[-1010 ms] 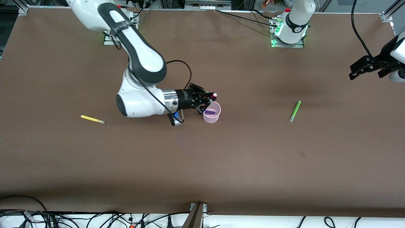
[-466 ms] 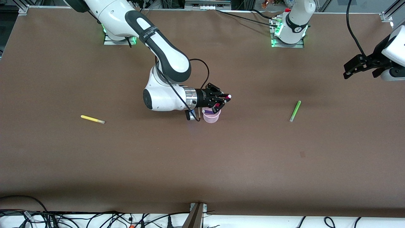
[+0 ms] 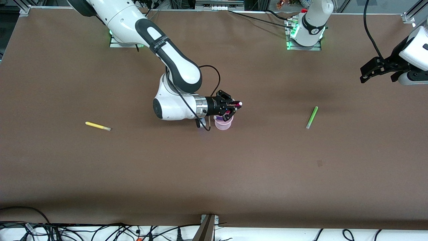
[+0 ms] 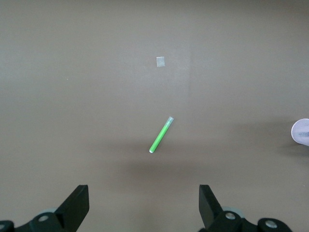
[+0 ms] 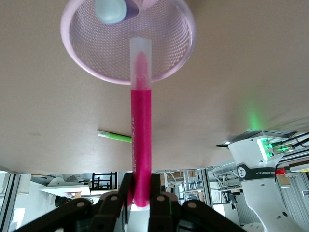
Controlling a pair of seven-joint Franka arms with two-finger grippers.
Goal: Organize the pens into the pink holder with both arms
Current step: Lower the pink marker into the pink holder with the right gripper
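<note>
Front view: the right gripper (image 3: 234, 108), clenched on the magenta pen (image 3: 236, 105), hangs over the pink holder (image 3: 223, 124) mid-table; left wrist view: the left gripper (image 4: 145, 209) hangs released above the green pen (image 4: 161, 135); right wrist view: magenta pen points into the holder.

Brown table (image 3: 214, 174), cables (image 3: 100, 231) along edge.

Brown table (image 3: 214, 174), pink holder (image 3: 223, 124), yellow pen (image 3: 97, 126), green pen (image 3: 311, 117)
</note>
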